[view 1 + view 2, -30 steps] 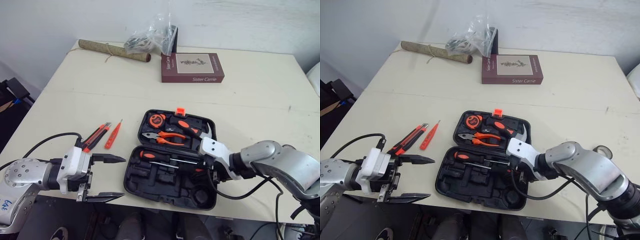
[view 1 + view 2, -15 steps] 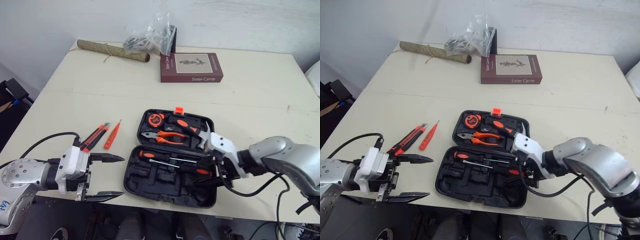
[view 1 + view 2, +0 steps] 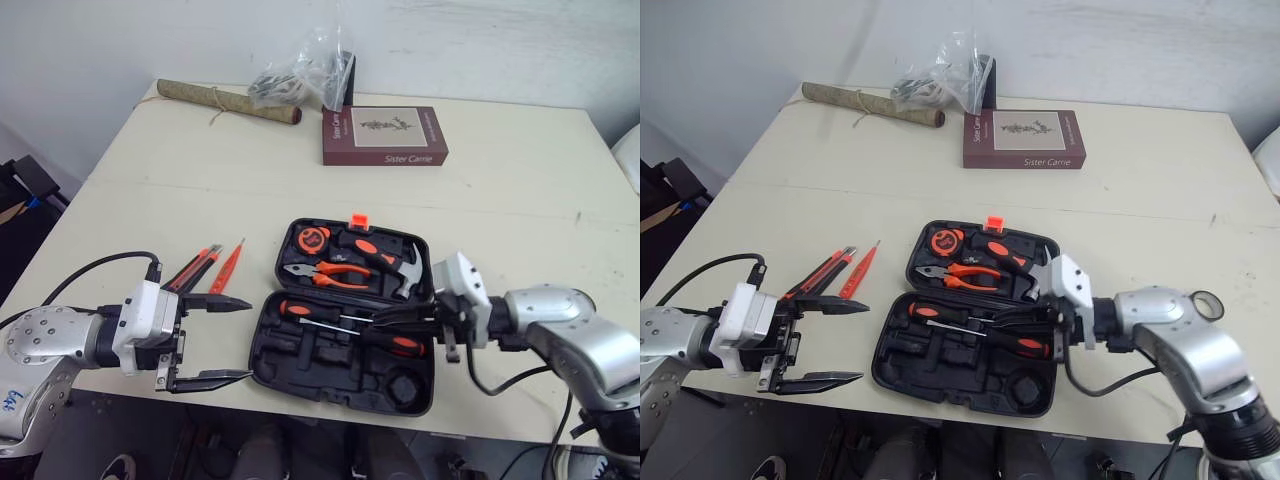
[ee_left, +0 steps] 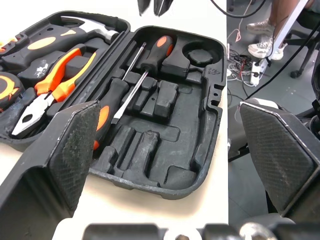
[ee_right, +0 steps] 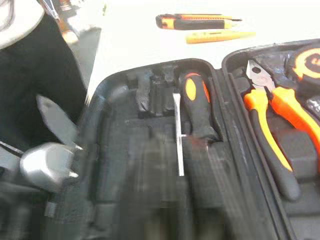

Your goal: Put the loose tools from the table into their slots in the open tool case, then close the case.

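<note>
Open tool case [image 3: 330, 358] near the front edge of the table [image 3: 500, 200], red knife [image 3: 192, 272] and thin red screwdriver [image 3: 227, 268] loose just left of it, left gripper [image 3: 248, 338] empty beside the case, jaws spread wide, right gripper [image 3: 376, 318] over the case, open or closed I cannot tell

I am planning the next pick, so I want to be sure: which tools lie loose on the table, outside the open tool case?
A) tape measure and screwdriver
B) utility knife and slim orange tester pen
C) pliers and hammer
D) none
B: the utility knife and the tester pen lie side by side on the table, left of the tool case.
</note>
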